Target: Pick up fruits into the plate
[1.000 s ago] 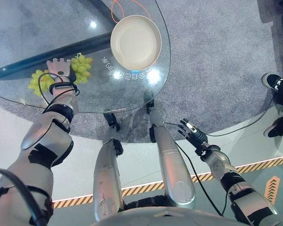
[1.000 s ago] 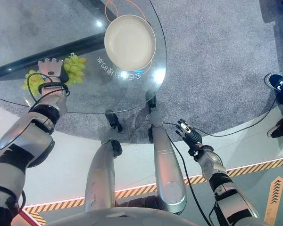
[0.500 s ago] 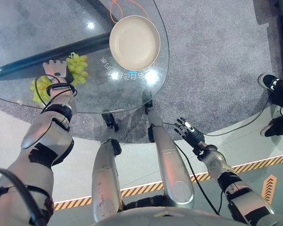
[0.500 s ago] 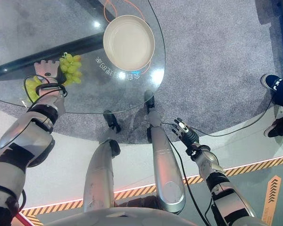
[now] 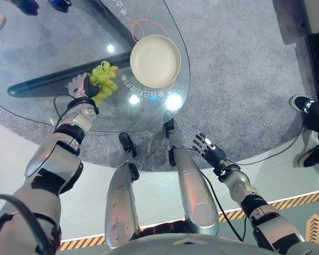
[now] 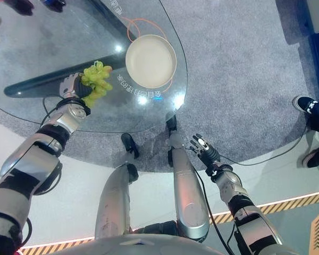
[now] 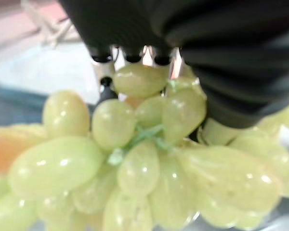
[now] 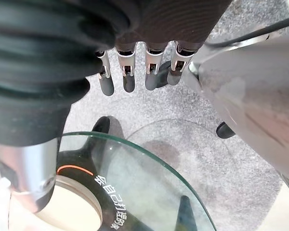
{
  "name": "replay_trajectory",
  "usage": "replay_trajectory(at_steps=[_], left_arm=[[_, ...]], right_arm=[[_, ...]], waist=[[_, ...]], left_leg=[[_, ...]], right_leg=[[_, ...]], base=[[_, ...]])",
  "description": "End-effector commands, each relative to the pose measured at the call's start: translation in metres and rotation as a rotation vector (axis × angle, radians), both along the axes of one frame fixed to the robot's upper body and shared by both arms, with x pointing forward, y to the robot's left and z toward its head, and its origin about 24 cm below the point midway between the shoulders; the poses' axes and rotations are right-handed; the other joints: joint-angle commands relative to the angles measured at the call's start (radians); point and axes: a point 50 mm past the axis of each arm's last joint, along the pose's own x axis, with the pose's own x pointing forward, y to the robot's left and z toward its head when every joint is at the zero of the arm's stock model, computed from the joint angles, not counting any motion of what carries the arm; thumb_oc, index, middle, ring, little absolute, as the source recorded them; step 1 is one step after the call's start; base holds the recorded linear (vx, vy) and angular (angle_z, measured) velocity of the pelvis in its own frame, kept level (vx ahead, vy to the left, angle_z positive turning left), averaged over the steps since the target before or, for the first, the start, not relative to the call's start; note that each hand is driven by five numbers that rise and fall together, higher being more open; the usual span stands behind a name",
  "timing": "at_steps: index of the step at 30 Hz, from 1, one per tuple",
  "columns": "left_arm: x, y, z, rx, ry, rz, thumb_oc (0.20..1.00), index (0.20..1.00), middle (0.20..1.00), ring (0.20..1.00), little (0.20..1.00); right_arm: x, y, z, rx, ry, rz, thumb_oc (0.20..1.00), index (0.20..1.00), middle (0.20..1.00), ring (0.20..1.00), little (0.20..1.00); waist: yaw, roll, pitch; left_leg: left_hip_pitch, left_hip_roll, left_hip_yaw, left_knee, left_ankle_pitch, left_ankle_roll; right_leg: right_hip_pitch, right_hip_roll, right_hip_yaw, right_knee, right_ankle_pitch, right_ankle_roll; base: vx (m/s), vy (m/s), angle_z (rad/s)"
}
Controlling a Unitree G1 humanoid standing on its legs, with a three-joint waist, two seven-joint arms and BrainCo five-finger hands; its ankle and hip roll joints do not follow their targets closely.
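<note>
A bunch of green grapes point(image 5: 104, 80) hangs just above the round glass table point(image 5: 32, 48), left of the empty cream plate point(image 5: 155, 60). My left hand point(image 5: 80, 87) is curled round the bunch's left side. In the left wrist view the grapes point(image 7: 135, 159) press against the curled fingers point(image 7: 126, 57). Below the table's near edge, over the carpet, my right hand point(image 5: 207, 149) hangs with straight fingers point(image 8: 128, 77) and holds nothing. The right wrist view shows the plate point(image 8: 72, 204) on the glass.
A dark bar point(image 5: 48, 84) of the table's base runs under the glass behind the grapes. An orange ring point(image 5: 143, 24) lies under the plate. A person's shoes point(image 5: 304, 104) stand on the carpet at the right, and bottles on the table point(image 5: 26, 5) at the far left.
The camera has shifted. My left hand has curled round the grape bunch on its right and raised it nearer the plate. The right hand has stayed as it was.
</note>
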Motion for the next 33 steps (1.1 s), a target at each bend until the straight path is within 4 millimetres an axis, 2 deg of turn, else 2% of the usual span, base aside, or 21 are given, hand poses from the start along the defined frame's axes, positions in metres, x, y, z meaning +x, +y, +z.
replay_trajectory(at_steps=[1,5,7,11,16,17,19,25,29,30,33], left_arm=[[-0.009,0.018,0.007,-0.144,-0.090,-0.010,0.200,0.200,0.200,0.200,0.200],[-0.015,0.012,0.002,-0.291,-0.110,-0.096,0.200,0.200,0.200,0.200,0.200],[-0.019,0.011,-0.001,-0.306,-0.110,-0.120,0.200,0.200,0.200,0.200,0.200],[-0.024,0.005,-0.005,-0.351,-0.109,-0.192,0.200,0.200,0.200,0.200,0.200],[-0.039,-0.007,-0.009,-0.500,-0.066,-0.376,0.200,0.200,0.200,0.200,0.200],[-0.045,-0.013,-0.012,-0.554,-0.026,-0.456,0.200,0.200,0.200,0.200,0.200],[-0.047,-0.014,-0.012,-0.568,-0.014,-0.480,0.200,0.200,0.200,0.200,0.200],[-0.082,-0.034,-0.033,-0.689,0.192,-0.717,0.200,0.200,0.200,0.200,0.200],[-0.098,-0.040,-0.040,-0.710,0.352,-0.825,0.200,0.200,0.200,0.200,0.200],[-0.098,-0.040,-0.040,-0.711,0.358,-0.830,0.200,0.200,0.200,0.200,0.200],[-0.102,-0.047,-0.039,-0.724,0.468,-0.918,0.200,0.200,0.200,0.200,0.200]], right_arm=[[-0.021,-0.010,-0.011,0.011,0.023,-0.062,1.000,1.000,1.000,1.000,1.000],[-0.026,-0.009,-0.013,0.011,0.024,-0.070,1.000,1.000,1.000,1.000,1.000],[-0.027,-0.008,-0.013,0.017,0.017,-0.070,1.000,1.000,1.000,1.000,1.000],[-0.032,-0.006,-0.016,0.010,0.031,-0.070,1.000,1.000,1.000,1.000,1.000],[-0.041,-0.004,-0.014,-0.036,-0.008,-0.036,1.000,1.000,1.000,1.000,1.000],[-0.040,-0.002,-0.007,-0.052,-0.053,-0.021,1.000,1.000,1.000,1.000,1.000],[-0.039,-0.001,-0.003,-0.052,-0.079,-0.016,1.000,1.000,1.000,1.000,1.000],[-0.030,0.021,0.049,-0.106,-0.329,0.176,1.000,1.000,1.000,1.000,1.000],[-0.025,0.021,0.074,-0.178,-0.377,0.365,1.000,1.000,1.000,1.000,1.000],[-0.025,0.021,0.075,-0.180,-0.377,0.370,1.000,1.000,1.000,1.000,1.000],[-0.014,0.019,0.095,-0.235,-0.394,0.502,1.000,1.000,1.000,1.000,1.000]], waist=[[0.022,0.050,-0.025],[0.035,0.060,-0.025],[0.037,0.064,-0.026],[0.045,0.072,-0.058],[0.058,0.084,-0.114],[0.062,0.084,-0.134],[0.064,0.083,-0.143],[0.084,0.058,-0.268],[0.109,0.050,-0.366],[0.110,0.050,-0.368],[0.131,0.045,-0.417]], left_leg=[[0.038,-0.071,-0.033,-0.030,-0.073,0.038],[0.127,-0.070,-0.033,-0.064,-0.077,0.039],[0.161,-0.069,-0.031,-0.075,-0.079,0.039],[0.209,-0.067,-0.030,-0.102,-0.081,0.038],[0.295,-0.061,-0.024,-0.163,-0.071,0.031],[0.333,-0.063,-0.025,-0.181,-0.072,0.029],[0.339,-0.063,-0.024,-0.186,-0.070,0.028],[0.458,-0.069,-0.012,-0.205,-0.090,0.035],[0.528,-0.072,-0.013,-0.215,-0.103,0.042],[0.532,-0.072,-0.014,-0.217,-0.103,0.042],[0.584,-0.076,-0.014,-0.234,-0.113,0.044]], right_leg=[[0.031,0.059,0.012,0.120,-0.192,0.014],[0.115,0.046,0.001,0.099,-0.199,0.019],[0.146,0.043,-0.001,0.094,-0.203,0.021],[0.197,0.037,-0.008,0.076,-0.211,0.022],[0.292,0.021,-0.025,0.018,-0.204,0.030],[0.337,0.014,-0.033,-0.005,-0.204,0.035],[0.347,0.012,-0.034,-0.017,-0.199,0.036],[0.500,-0.009,-0.048,-0.097,-0.186,0.058],[0.582,-0.014,-0.060,-0.120,-0.191,0.064],[0.587,-0.014,-0.061,-0.121,-0.191,0.065],[0.646,-0.017,-0.076,-0.145,-0.194,0.068]], base=[[0.05,0.013,0.07],[0.06,0.014,0.08],[0.07,0.016,0.04],[0.08,0.014,0.04],[0.10,0.003,0.08],[0.07,-0.011,0.07],[0.08,-0.012,0.11],[0.13,-0.030,0.05],[0.20,-0.037,0.05],[0.15,-0.020,0.05],[0.11,-0.011,0.13]])
